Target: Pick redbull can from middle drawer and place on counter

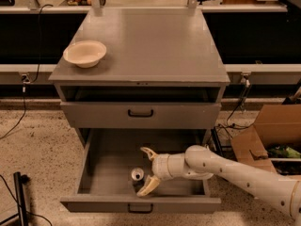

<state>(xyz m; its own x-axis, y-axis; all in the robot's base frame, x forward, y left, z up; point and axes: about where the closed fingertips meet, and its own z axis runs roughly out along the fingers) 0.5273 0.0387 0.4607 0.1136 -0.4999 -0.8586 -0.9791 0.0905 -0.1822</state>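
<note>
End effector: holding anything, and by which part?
Nothing held. The end effector is open in the middle drawer, fingers straddling the upright redbull can, not clamped on it.

The grey table [155, 41] is carrying a cream bowl [84, 53], which is sitting upright by its near-left corner. Lower down, the middle drawer [108, 159] is standing pulled out toward the near side, and the redbull can [137, 174] is standing upright on its tray, close to the front panel. The hand [144, 172] is reaching into the drawer from the right, fingers spread wide, just beside the can.
</note>
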